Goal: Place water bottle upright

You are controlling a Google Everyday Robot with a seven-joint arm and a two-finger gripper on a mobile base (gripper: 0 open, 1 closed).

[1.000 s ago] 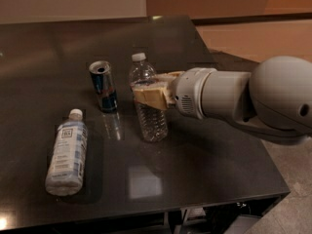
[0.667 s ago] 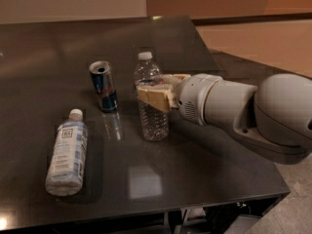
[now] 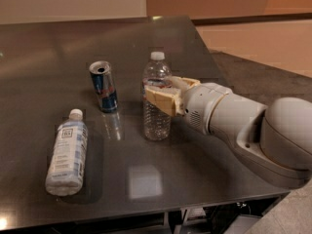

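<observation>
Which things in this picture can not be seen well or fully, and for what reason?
- Camera view: the middle of the upright water bottle, with its label, is hidden by the gripper, which is shut on it.
- Camera view: the print on the lying white bottle is too small to read.
- Camera view: the lettering on the can is blurred.
- Camera view: the arm is cut off by the right edge.

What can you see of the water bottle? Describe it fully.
The water bottle is clear, ribbed plastic with a white cap. It stands upright on the dark table, beside the drink can without touching it. The gripper is shut around its middle, reaching in from the picture's right.
</observation>
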